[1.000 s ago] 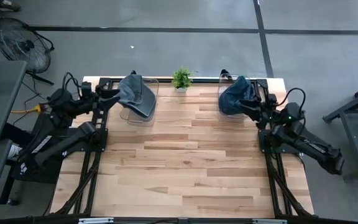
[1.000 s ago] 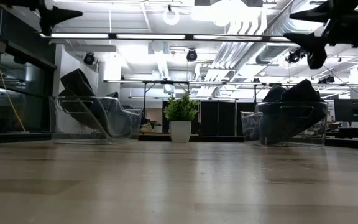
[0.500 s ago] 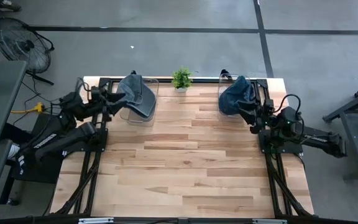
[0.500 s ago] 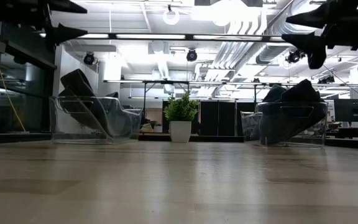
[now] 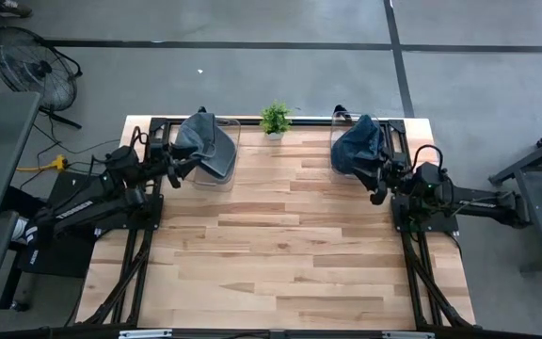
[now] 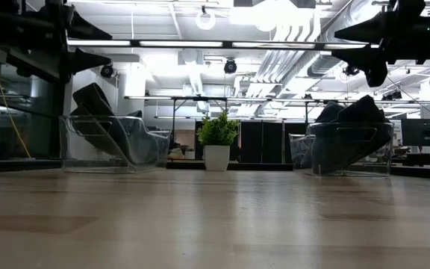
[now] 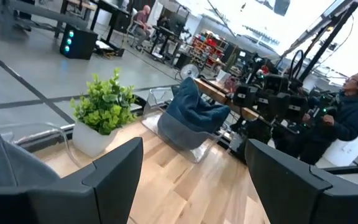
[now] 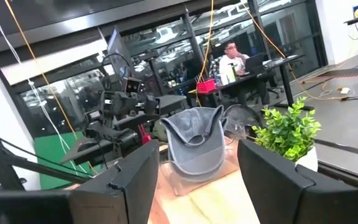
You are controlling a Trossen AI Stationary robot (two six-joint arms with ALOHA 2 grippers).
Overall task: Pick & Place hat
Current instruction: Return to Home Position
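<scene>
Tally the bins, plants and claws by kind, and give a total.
Transparent bins: 2 (left bin, right bin)
Plants: 1 (potted plant)
Claws: 2 (left claw, right claw), both open
Total: 5

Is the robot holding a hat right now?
No. The left gripper and right gripper are open and empty; neither grips the gray fabric cap or the blue fabric cap.

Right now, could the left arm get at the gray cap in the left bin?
Probably yes: the left tool hangs open right beside the left bin, the gray cap sticks out of its open top, and nothing lies between them.
</scene>
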